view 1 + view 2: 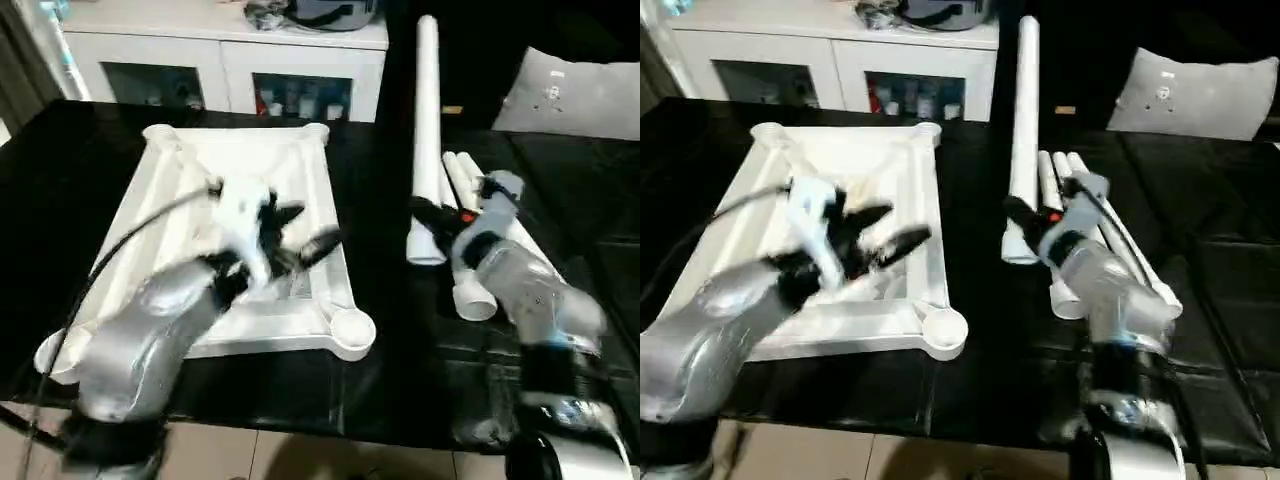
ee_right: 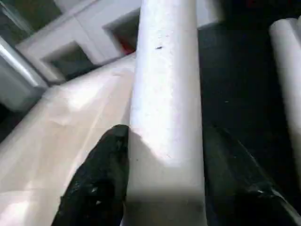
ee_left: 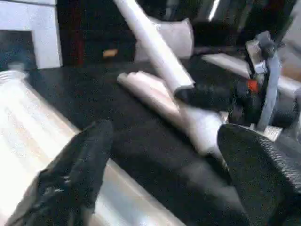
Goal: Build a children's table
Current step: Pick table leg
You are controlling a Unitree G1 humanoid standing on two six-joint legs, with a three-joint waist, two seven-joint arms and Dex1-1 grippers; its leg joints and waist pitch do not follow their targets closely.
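Note:
The white table top lies ribbed underside up on the black surface, with round sockets at its corners, one near the front right. My left gripper hovers over the top's right half, open, and nothing sits between its fingers. One long white leg is held up to the right of the top, pointing upward. My right gripper is shut on that leg near its lower end, with a black finger pressed on each side. More legs lie beside it, partly hidden by my right arm.
A white cabinet with glass doors stands behind the black surface. A grey cushion rests at the back right. The front edge of the surface runs just below my forearms, with tiled floor beneath.

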